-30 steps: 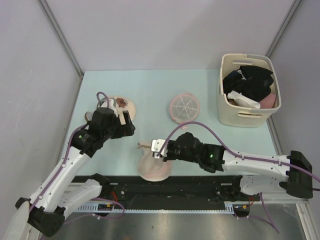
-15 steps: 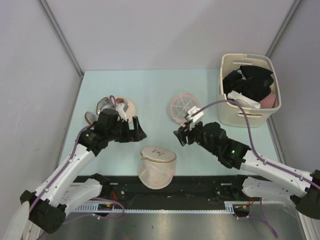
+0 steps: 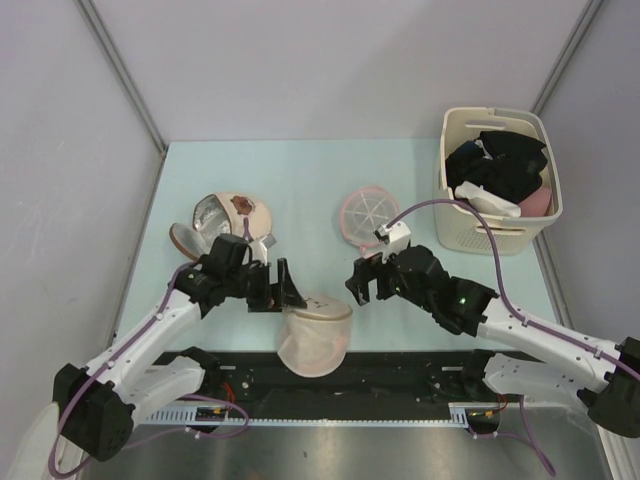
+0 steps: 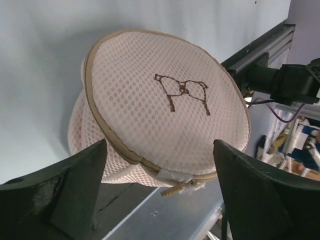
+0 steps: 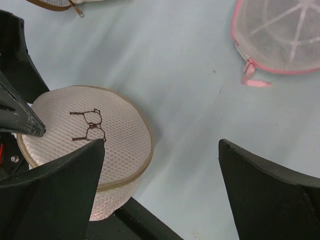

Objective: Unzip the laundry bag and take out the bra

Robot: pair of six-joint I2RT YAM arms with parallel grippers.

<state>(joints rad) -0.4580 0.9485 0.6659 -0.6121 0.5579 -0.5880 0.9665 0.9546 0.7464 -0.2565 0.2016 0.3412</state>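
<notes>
My left gripper (image 3: 278,290) is spread wide and holds nothing. The laundry bag (image 3: 315,335) sits right in front of its fingers, marked round end facing them, zip pull (image 4: 174,190) at the lower rim. My right gripper (image 3: 368,282) is wide apart too and empty, with the bag off to one side, not touching.

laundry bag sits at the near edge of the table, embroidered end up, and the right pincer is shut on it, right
Not quite: the right pincer is open and clear of the laundry bag; the right wrist view shows its fingers spread wide with the bag off to one side. The rest holds.
</notes>
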